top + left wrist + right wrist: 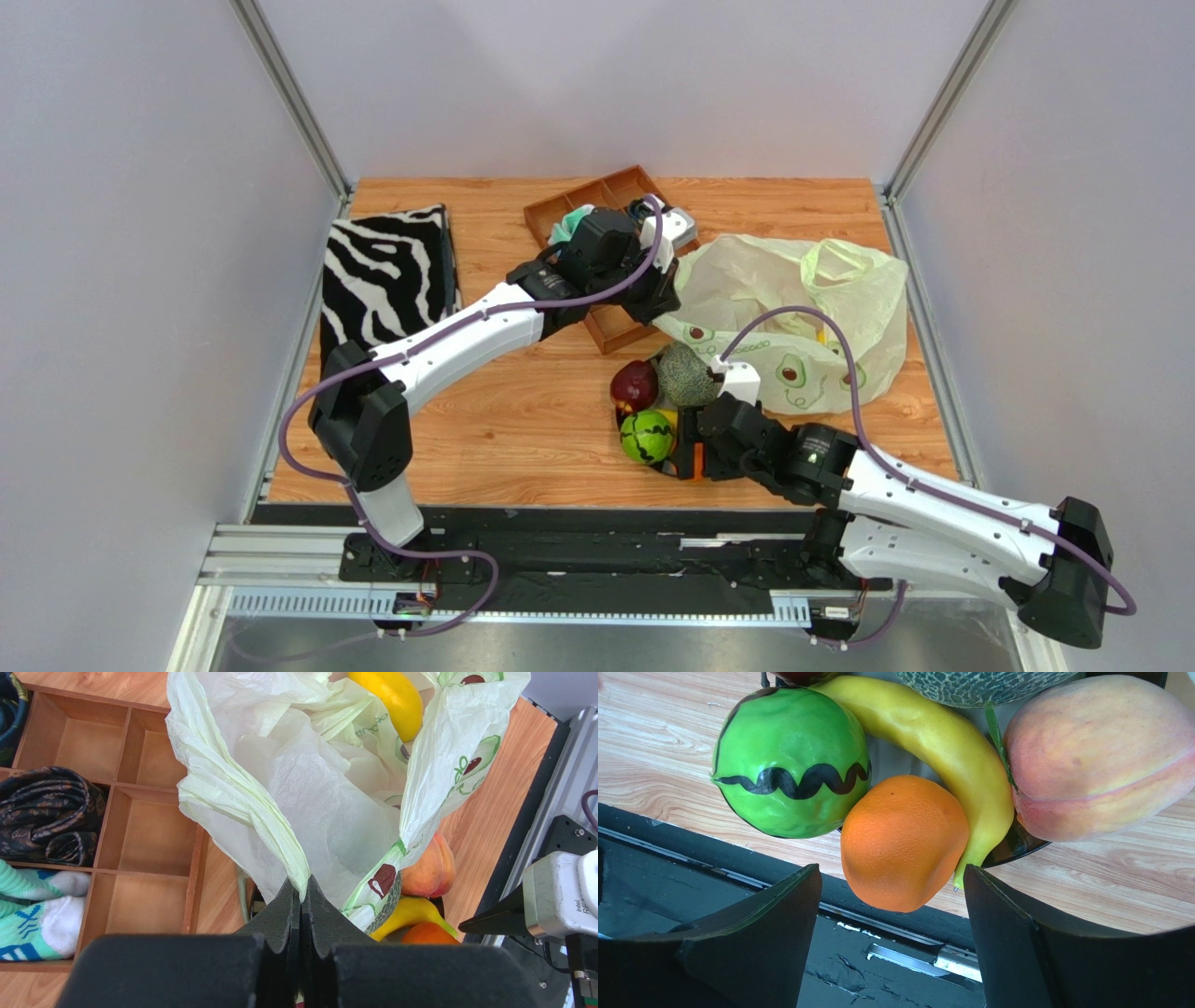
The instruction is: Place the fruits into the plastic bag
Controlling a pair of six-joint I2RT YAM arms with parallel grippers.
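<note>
Left end effector (303, 899) clamps pale green plastic bag (316, 784). Right end effector (889, 882), released, straddles round orange (904, 842). Off-centre closure may eject it.

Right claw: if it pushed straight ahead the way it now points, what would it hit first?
Most likely the orange: it sits centred between the fingers of the open right claw, nearer than the banana behind it. How far off it is remains unclear.
</note>
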